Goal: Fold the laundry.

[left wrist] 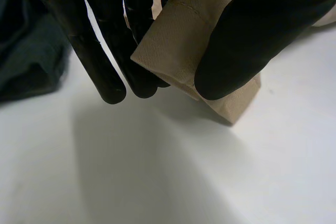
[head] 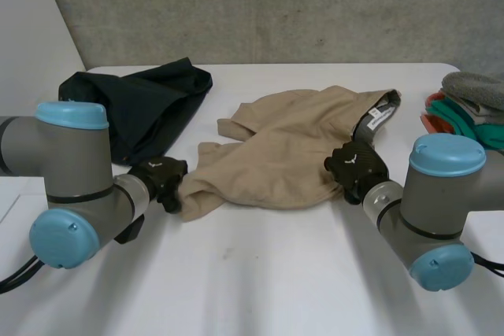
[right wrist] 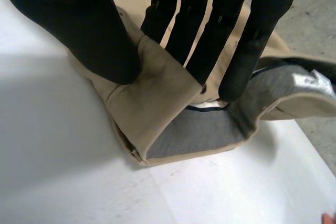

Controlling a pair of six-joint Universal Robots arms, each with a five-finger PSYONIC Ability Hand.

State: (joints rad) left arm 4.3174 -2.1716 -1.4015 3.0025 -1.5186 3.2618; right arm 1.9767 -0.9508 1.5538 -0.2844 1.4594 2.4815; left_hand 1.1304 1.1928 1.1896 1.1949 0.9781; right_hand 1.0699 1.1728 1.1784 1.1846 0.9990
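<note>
Trousers (head: 291,147) lie on the table (head: 260,273), concrete wall (head: 276,5) at twelve o'clock. Left hand (head: 161,179) pinches a hem (left wrist: 178,40), right hand (head: 356,167) the waistband (right wrist: 194,129).

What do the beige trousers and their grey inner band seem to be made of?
The beige trousers look like matte cotton twill: a fine diagonal weave and a stitched hem show. Their grey inner band looks like a smooth, matte woven lining; its fibre is unclear.

A robotics laboratory is indicated: a plain white table (head: 260,281) is set against a bare grey concrete wall (head: 276,5), two grey, blue-capped robot arms (head: 67,167) are seen at it, and crumpled beige cotton trousers (head: 291,155) are laid on it.
</note>
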